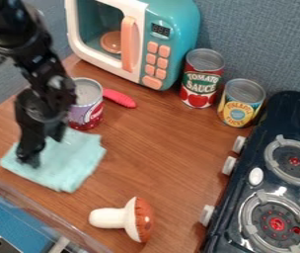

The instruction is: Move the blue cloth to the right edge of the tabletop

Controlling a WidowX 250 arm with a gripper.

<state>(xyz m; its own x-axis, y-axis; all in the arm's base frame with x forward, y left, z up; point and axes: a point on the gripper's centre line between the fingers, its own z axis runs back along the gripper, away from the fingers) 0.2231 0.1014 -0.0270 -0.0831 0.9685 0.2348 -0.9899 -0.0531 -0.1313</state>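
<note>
Dark stove (pixel 250 210) — black gripper (pixel 43 149) with jaws closed, tips down at the blue cloth (pixel 70 160).

the pale blue cloth (pixel 73 162) lies creased on the left of the tabletop (pixel 159 153).

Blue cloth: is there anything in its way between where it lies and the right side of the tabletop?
Nothing visible stands straight across from the cloth until the stove along the right. The toy mushroom lies nearer the camera, beside that path.
</note>
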